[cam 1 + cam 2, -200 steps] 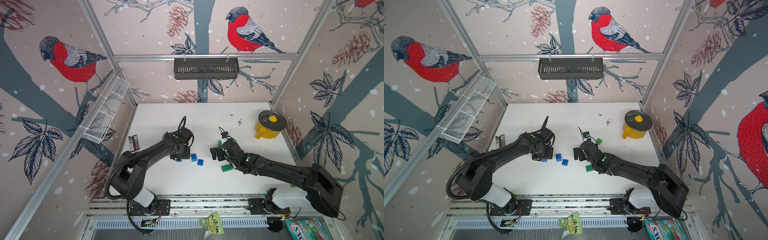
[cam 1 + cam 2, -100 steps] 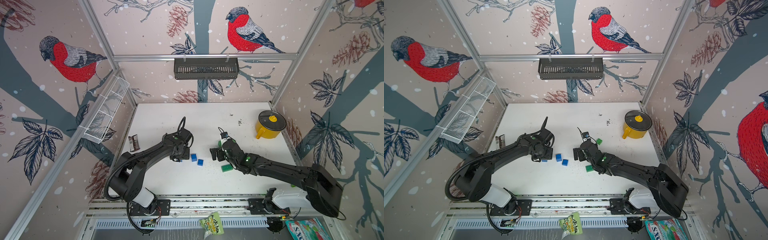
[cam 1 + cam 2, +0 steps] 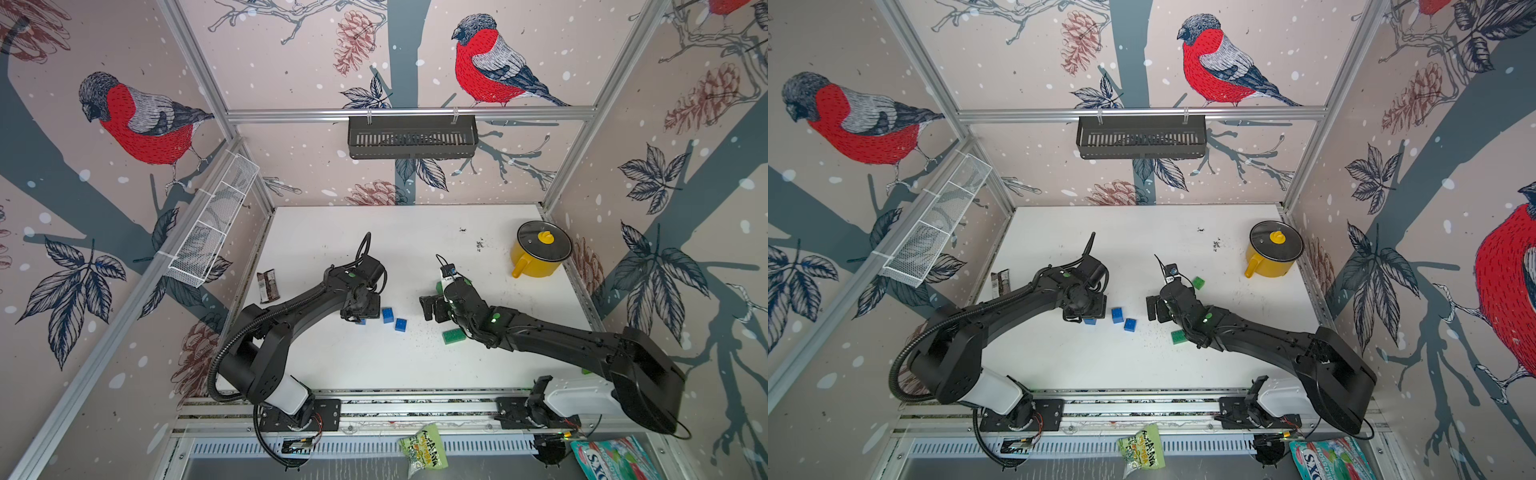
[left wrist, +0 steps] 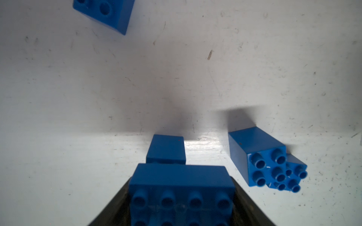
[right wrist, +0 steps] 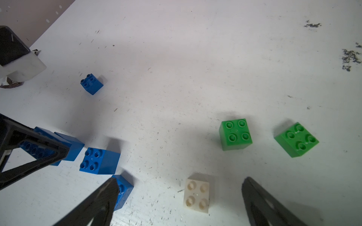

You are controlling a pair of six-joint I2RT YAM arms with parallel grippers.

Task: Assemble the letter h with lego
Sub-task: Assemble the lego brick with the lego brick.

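Lego brick (image 4: 182, 187): long, blue, pinched in left gripper (image 3: 360, 313), over a blue cube (image 4: 166, 149), middle of table (image 3: 353, 365).
Right gripper (image 5: 180, 181): spread wide above white brick (image 5: 196, 195).
Advice: square studs, press straight down.

1. I count four blue cube bricks (image 5: 99, 161) and one long blue brick (image 4: 182, 176).
2. Two green cube bricks (image 5: 236, 135), one long green brick (image 3: 453, 336).
3. One white brick (image 5: 196, 195).
4. One yellow pot (image 3: 538, 268).
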